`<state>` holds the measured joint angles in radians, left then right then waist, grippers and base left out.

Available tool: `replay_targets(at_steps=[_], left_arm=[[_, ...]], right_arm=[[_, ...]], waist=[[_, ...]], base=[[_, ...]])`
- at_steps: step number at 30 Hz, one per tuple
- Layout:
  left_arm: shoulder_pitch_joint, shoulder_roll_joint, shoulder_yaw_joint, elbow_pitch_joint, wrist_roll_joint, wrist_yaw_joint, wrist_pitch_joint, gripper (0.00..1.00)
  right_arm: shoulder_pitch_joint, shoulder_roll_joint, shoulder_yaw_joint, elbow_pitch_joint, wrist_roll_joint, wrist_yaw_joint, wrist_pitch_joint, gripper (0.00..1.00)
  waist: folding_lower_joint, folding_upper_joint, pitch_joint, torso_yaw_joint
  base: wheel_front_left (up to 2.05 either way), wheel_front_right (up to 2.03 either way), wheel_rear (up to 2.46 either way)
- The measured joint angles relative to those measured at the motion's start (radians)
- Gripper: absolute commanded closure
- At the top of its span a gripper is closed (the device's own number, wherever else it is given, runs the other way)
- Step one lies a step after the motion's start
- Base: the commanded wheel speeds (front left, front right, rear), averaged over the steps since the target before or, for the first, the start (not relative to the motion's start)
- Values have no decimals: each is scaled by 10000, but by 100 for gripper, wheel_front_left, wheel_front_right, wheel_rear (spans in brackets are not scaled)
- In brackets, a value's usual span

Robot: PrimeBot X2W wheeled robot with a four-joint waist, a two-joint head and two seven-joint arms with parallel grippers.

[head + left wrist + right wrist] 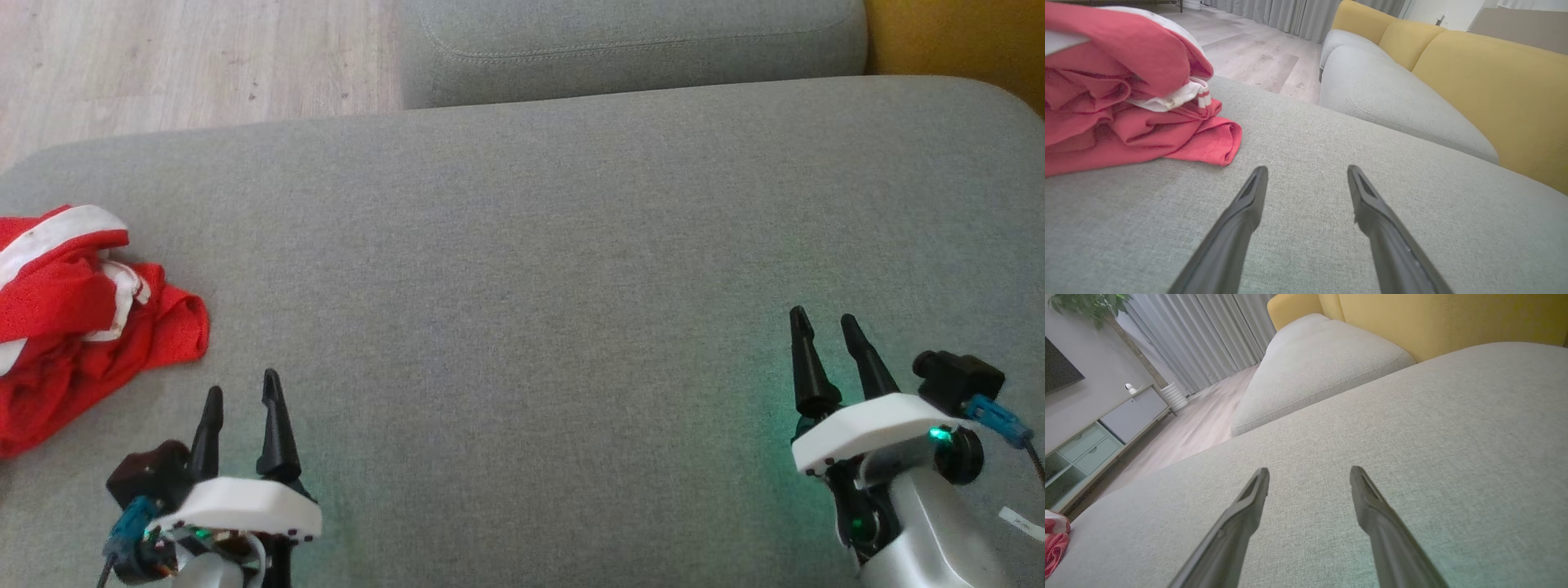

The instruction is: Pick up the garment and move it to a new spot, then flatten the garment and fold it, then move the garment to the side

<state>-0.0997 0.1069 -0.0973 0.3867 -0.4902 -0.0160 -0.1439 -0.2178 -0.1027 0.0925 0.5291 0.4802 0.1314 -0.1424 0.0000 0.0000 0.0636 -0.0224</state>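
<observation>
The red garment (82,318) lies bunched up at the left edge of the grey cushion (531,269), just beside my left gripper (242,396). Both it and my right gripper (826,325) are wide open, holding nothing. If I pinch only one loose fold, it could slip out or fall off the edge.

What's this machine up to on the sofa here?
A two-armed robot faces a red and white garment lying crumpled at the left of the grey sofa cushion. Both grippers are open and empty: the left gripper is near the garment without touching it, the right gripper far over on the other side. Nothing is picked up yet.
</observation>
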Motion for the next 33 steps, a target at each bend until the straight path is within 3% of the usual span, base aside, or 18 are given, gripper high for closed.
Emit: replay_targets(at_steps=[18,33], left_arm=[[102,-217,397,-134,1530,378,-476,0],[288,-334,593,-31,3607,224,-882,0]], right_arm=[[-155,125,-460,230,-2192,0,-474,0],[-124,368,-920,249,-4224,0,-884,0]], waist=[[0,0,-59,-66],[0,0,-139,-201]], base=[[0,0,0],[0,0,0]])
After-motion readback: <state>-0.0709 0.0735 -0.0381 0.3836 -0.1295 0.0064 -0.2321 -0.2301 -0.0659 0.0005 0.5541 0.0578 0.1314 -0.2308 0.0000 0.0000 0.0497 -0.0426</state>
